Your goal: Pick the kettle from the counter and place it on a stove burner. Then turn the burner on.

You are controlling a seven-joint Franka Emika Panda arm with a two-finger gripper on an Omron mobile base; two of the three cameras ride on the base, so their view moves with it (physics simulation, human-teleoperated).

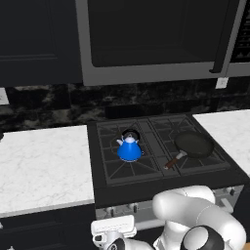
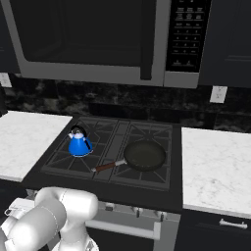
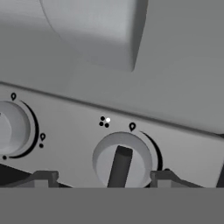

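The bright-blue kettle stands upright on the left stove burner grate of the black cooktop, away from the white marble counter. My arm is folded low in front of the stove's control panel. In the hand view my gripper is open, close up to a grey burner knob with a dark raised bar. One dark fingertip is well left of the knob. The other sits at its right edge.
A black frying pan with a brown handle rests on the right burners. A second knob lies left of the gripper. A grey rounded bar juts out beyond the panel. A microwave hangs over the stove.
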